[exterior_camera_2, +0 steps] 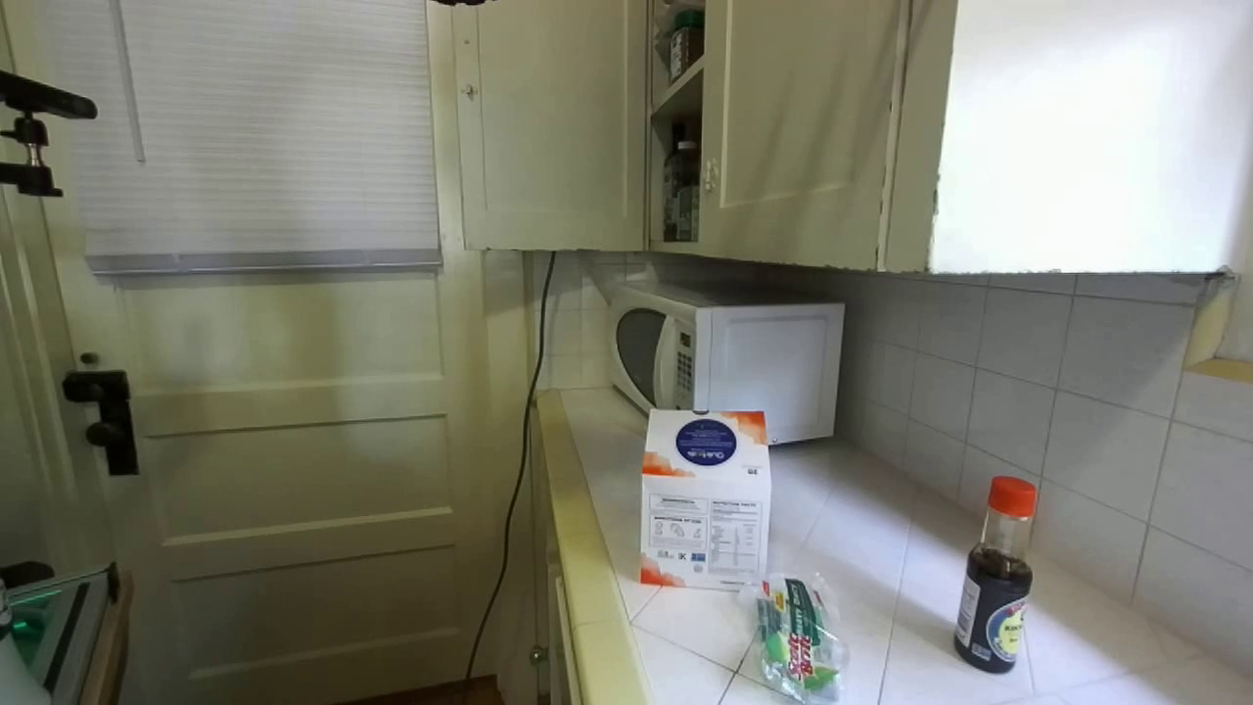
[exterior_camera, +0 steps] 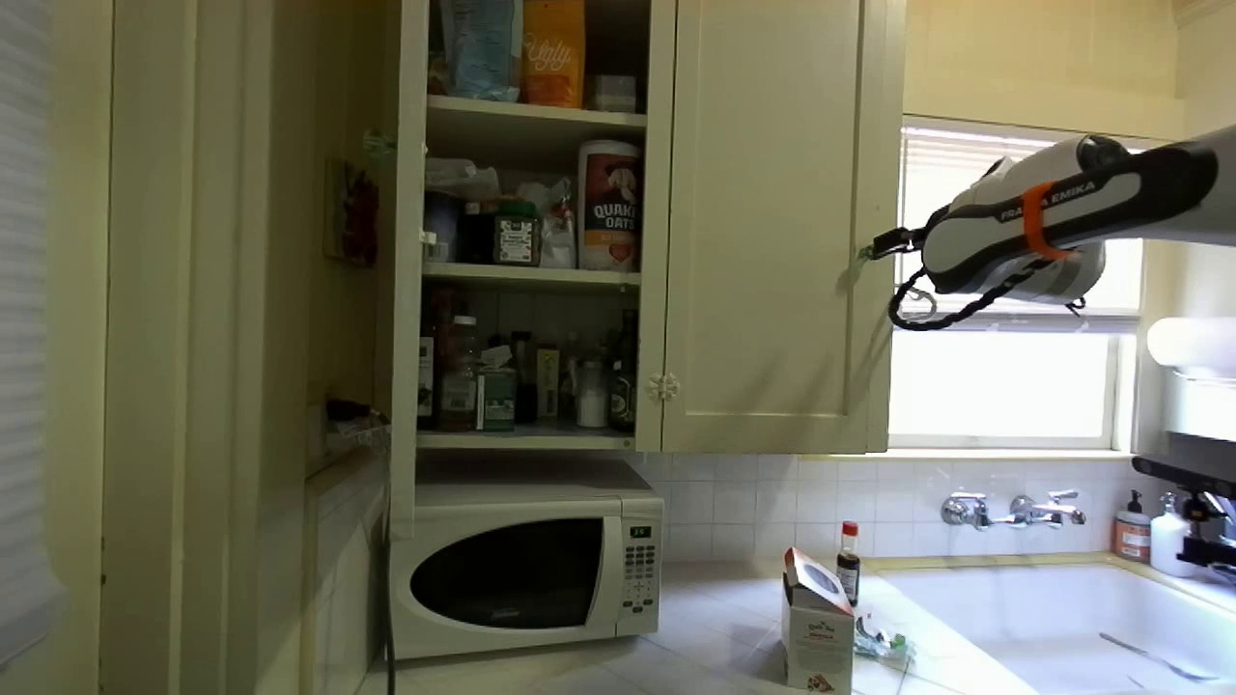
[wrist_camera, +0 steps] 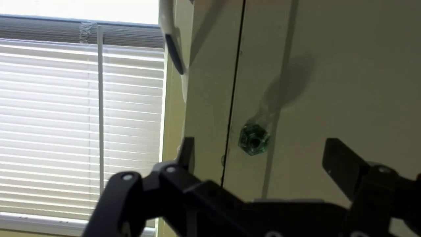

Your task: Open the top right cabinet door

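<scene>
I have the gripper [wrist_camera: 260,148] spread wide — gaps showing either side of the green knob [wrist_camera: 254,140]. The top right cabinet door [exterior_camera: 763,212] sits closed between shelves [exterior_camera: 531,278] and window [exterior_camera: 1004,386] — a thin dark seam [wrist_camera: 231,108] along its knob edge.

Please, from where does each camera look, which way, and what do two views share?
In an exterior view: in front of the top right cabinet door, facing it; the arm and gripper show at right.
In an exterior view: higher than the counter, looking along it toward the microwave; no robot part clearly visible.
Wrist view: at the arm's end, picture upside down, facing the door's green knob; open gripper fingers show.
Both exterior views show the door and microwave.
</scene>
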`<state>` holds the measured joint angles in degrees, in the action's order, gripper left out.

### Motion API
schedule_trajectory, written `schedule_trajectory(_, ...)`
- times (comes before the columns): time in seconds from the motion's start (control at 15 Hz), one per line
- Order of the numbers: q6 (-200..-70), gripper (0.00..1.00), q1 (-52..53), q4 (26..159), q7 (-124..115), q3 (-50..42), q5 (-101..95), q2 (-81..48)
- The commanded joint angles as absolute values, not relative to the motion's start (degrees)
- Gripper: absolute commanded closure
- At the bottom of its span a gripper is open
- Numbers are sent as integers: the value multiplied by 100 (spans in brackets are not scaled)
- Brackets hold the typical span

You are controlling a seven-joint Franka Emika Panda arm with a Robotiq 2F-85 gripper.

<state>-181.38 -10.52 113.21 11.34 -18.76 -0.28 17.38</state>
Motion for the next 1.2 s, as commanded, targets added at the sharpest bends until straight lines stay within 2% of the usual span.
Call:
schedule_trajectory(0.0, -18141, 0, -667, 10757, 1150, -2107, 234, 1223)
schedule_trajectory(0.67, -18173, 2, -586, 9950, 1074, -2341, 435, 610)
schedule_trajectory(0.73, -18147, 19, -591, 9938, 1067, -2356, 434, 611)
schedule_trajectory(0.8, -18130, 21, -587, 9936, 1061, -2375, 437, 606)
schedule_trajectory(0.93, -18125, 40, -584, 9966, 1053, -2396, 423, 624)
schedule_trajectory(1.13, -18109, 64, -577, 10011, 1041, -2408, 406, 654)
